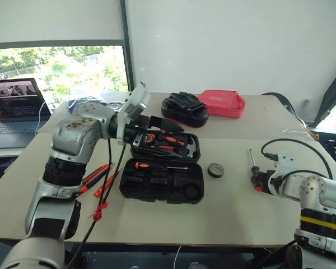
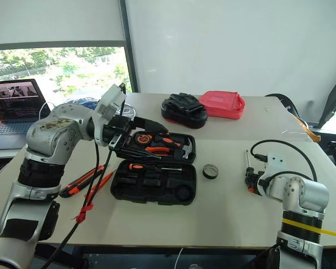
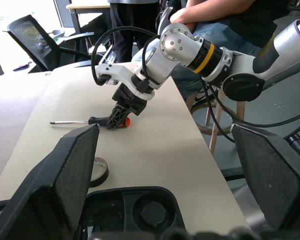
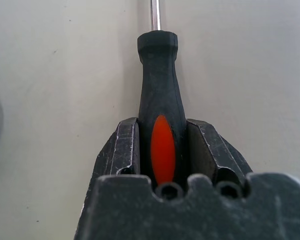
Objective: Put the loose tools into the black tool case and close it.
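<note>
Orange-and-black screwdriver (image 4: 161, 130) sits clamped between the right fingers (image 4: 124, 150) on the table; left fingers (image 3: 65, 175) spread wide.

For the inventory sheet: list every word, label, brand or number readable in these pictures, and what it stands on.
No text can be read.
laptop: lines of text on its screen, too small to read.
black tool case: no label or brand shows.
screwdriver in the right gripper: its orange-and-black handle bears no marking.
tape roll and red pouch: no print shows.

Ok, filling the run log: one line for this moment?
right gripper: shut on screwdriver | left gripper: open above tool case | case: open
</note>
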You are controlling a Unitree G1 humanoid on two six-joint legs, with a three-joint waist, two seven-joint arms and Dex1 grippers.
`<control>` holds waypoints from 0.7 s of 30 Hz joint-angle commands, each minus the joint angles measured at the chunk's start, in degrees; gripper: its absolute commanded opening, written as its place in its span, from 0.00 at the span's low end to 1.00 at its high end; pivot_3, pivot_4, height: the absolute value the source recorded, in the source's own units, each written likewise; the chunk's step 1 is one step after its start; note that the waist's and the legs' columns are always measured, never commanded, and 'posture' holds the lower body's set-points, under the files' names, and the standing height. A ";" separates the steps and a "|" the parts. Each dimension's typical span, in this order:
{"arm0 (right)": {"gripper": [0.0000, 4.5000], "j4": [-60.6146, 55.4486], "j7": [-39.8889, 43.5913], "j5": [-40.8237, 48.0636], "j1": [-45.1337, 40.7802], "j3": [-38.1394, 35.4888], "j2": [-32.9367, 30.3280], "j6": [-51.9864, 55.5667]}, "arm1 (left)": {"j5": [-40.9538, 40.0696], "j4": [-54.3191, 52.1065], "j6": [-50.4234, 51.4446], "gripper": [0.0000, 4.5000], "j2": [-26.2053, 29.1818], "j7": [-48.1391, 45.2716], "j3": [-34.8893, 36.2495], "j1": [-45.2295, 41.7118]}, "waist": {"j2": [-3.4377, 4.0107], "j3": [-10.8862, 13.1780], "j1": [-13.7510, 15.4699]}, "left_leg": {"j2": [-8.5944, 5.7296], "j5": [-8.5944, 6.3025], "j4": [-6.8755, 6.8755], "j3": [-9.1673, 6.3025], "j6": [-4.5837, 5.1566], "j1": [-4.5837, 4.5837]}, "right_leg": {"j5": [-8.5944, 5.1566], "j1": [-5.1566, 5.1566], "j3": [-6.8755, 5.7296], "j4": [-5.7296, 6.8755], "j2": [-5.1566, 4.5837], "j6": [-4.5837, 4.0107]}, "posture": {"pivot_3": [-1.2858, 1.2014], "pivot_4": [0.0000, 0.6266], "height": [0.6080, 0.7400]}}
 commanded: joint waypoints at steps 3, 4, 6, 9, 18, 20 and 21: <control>0.23 -7.28 1.21 -2.19 2.48 -3.98 -4.45 -4.74 | 0.71 0.10 -1.82 1.00 2.76 0.26 0.26 0.93 | 0.11 0.07 0.36 | -0.04 0.00 0.00 -0.02 0.00 -0.06 | -0.02 -0.01 0.00 -0.03 -0.03 0.03 | 0.52 0.24 1.00; 0.23 -9.90 5.16 -1.55 2.75 -2.77 -7.25 -8.63 | 0.89 0.46 -2.28 1.00 3.75 0.05 0.47 1.48 | 0.22 0.14 0.24 | -0.05 0.00 0.00 0.01 0.00 -0.08 | -0.02 -0.04 0.04 -0.05 -0.04 0.04 | 0.52 0.24 1.00; 0.23 -13.37 11.16 -1.11 3.39 -0.19 -11.52 -14.18 | 1.25 1.07 -3.19 1.00 5.10 -0.26 0.69 2.19 | 0.63 0.42 0.09 | -0.06 0.00 0.01 0.05 0.00 -0.10 | -0.01 -0.06 0.09 -0.06 -0.05 0.07 | 0.52 0.24 1.00; 0.23 -18.21 29.75 3.18 3.40 6.05 -20.02 -23.08 | 2.43 3.41 -5.10 1.00 8.25 -2.00 0.79 2.80 | 0.94 0.64 -0.53 | -0.07 -0.01 -0.03 0.14 0.01 -0.04 | -0.01 -0.08 0.17 -0.06 -0.02 0.11 | 0.52 0.24 1.00; 0.23 -5.51 60.69 -9.15 -11.91 36.34 -25.01 -49.20 | 1.71 3.72 -5.30 1.00 15.25 -7.23 1.19 2.93 | 0.80 0.75 -1.58 | 0.10 -0.02 0.02 0.22 0.02 0.05 | -0.01 -0.06 0.31 -0.05 0.24 0.06 | 0.52 0.24 1.00; 0.23 -2.08 63.39 -12.35 -14.73 40.18 -23.37 -53.49 | 1.73 3.01 -5.56 1.00 16.44 -7.89 1.28 3.62 | 0.80 0.76 -1.51 | 0.11 -0.02 0.03 0.27 0.02 0.04 | -0.01 -0.12 0.35 -0.02 0.23 0.05 | 0.52 0.24 1.00; 0.23 -0.12 64.49 -13.94 -15.90 41.87 -22.22 -55.86 | 2.05 2.55 -5.92 1.00 17.38 -8.20 1.23 4.29 | 0.80 0.77 -1.21 | 0.12 -0.02 -0.01 0.26 0.02 0.02 | -0.02 -0.15 0.32 -0.03 0.24 0.04 | 0.52 0.24 1.00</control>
